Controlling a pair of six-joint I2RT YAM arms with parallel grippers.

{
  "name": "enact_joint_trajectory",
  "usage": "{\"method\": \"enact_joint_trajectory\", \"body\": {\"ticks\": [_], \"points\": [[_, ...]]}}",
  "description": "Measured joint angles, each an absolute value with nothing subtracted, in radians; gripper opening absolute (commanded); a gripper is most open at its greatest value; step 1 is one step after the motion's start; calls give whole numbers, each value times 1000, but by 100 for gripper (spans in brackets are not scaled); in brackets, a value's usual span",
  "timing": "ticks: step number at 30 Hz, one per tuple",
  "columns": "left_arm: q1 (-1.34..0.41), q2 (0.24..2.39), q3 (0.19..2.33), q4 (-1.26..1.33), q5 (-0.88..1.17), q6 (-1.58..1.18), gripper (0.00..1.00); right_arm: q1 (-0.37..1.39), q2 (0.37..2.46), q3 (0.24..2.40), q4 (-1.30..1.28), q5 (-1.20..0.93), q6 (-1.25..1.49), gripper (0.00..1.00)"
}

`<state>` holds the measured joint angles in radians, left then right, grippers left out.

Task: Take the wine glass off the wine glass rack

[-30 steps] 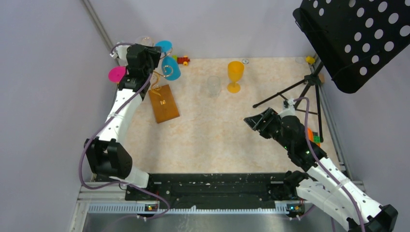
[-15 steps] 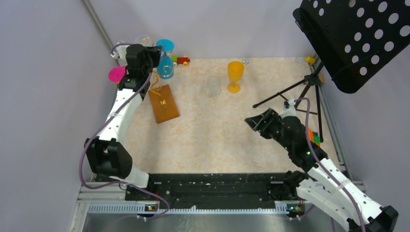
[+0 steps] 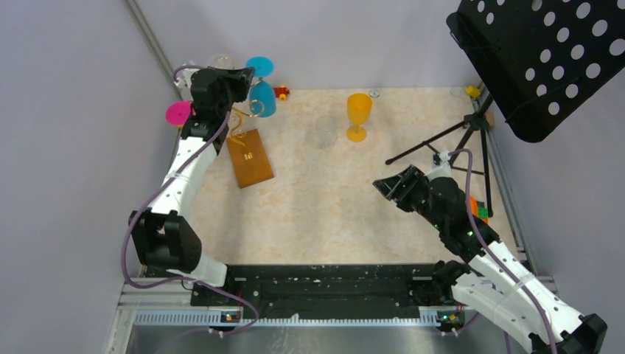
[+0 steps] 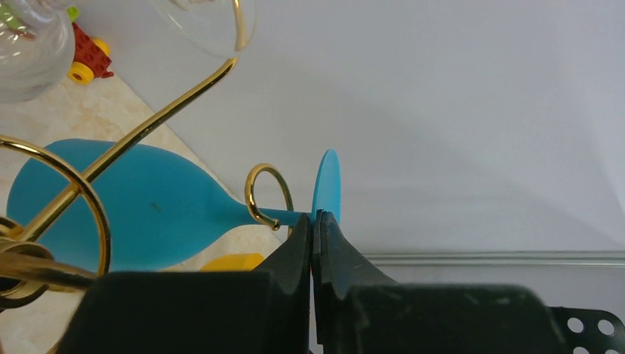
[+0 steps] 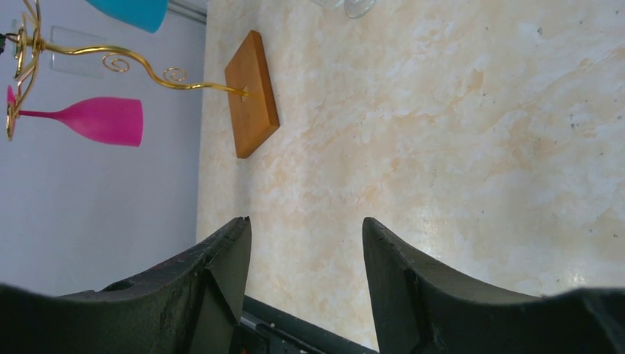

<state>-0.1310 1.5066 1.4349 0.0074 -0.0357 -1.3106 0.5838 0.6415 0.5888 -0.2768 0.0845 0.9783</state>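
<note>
Upper left, the blue wine glass (image 3: 264,105) is being pinched at its stem by the left gripper (image 4: 315,221), jaws closed, at a loop of the wine glass rack (image 3: 249,158); the right gripper (image 5: 306,240) is being held open, empty.

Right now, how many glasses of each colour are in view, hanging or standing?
Blue glass: 1
Pink glass: 1
Orange glass: 1
Clear glasses: 2, one hanging, one standing
Total: 5
</note>
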Motion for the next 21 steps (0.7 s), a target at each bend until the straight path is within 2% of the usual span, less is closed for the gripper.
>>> {"method": "enact_joint_trajectory", "body": {"ticks": [11,16,21], "points": [[-126,1428,1402,-46,-12,-1273,0,584,645,589,-275,79,980,57],[-117,1388,1407,-62,-25,-1244,0,584,663,589,-268,68,980,62],[-107,1386,1423,-90,-50,-1222,0,584,672,589,-259,59,981,63]]}}
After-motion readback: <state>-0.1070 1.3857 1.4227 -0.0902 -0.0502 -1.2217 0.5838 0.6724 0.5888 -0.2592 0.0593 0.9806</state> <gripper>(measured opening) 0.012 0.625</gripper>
